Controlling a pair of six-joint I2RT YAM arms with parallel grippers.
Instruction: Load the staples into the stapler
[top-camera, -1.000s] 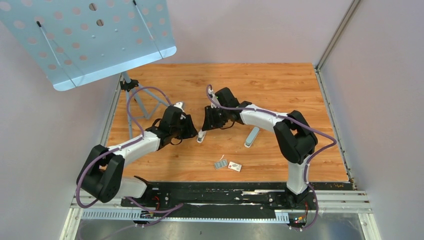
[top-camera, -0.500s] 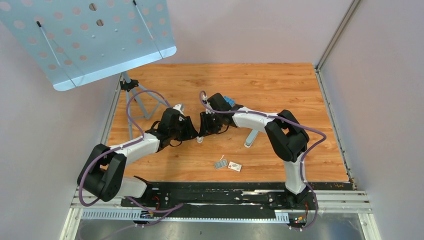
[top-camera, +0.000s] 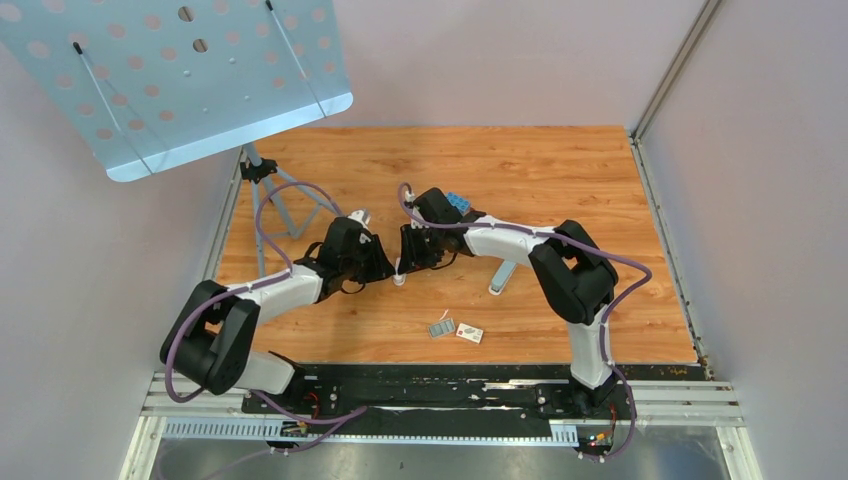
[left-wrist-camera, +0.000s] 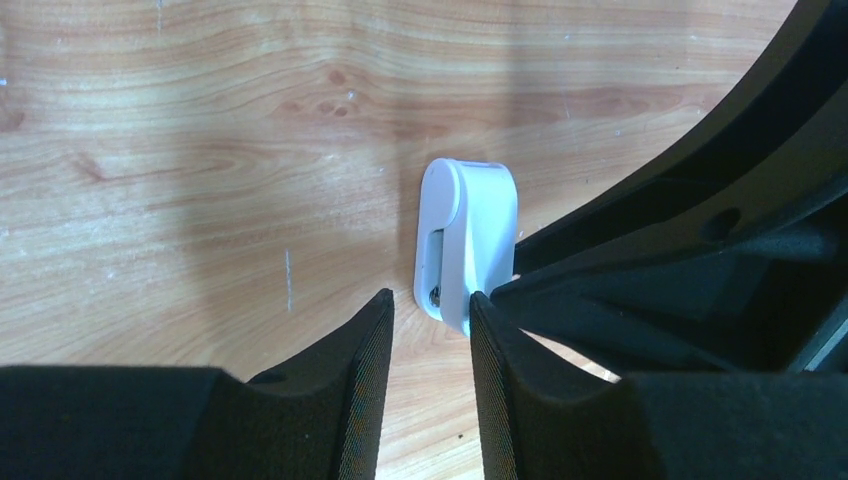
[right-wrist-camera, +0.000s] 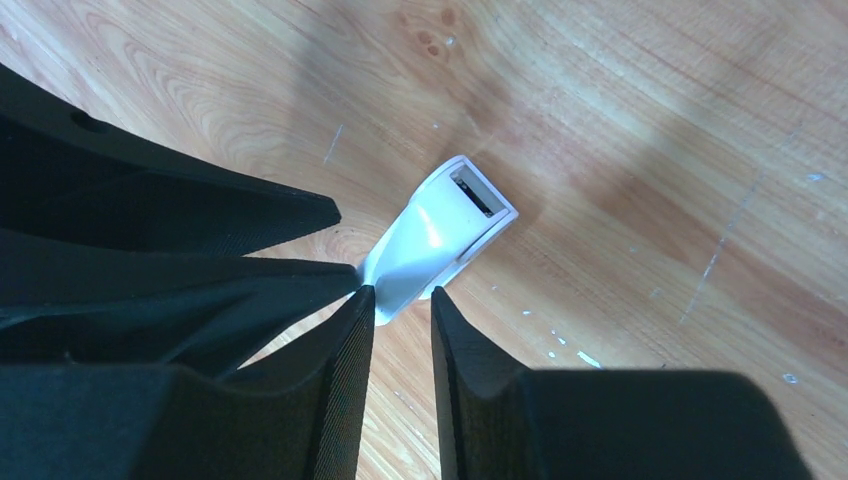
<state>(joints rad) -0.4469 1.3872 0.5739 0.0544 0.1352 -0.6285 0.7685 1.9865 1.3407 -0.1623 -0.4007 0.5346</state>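
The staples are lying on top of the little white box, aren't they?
No. The top view shows the staples lying on the wooden table beside the little white box, not on top of it.

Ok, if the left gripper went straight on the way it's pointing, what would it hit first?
Most likely the white stapler: its near end sits just past the fingertips of the left gripper, slightly off toward one finger. The right gripper is close beside it, though depth is unclear.

The stapler (left-wrist-camera: 467, 240) is glossy white; the table (top-camera: 560, 170) is orange-brown woodgrain. The staples (top-camera: 440, 328) are ribbed grey, and the hole-dotted stand (top-camera: 180, 80) is pale blue.
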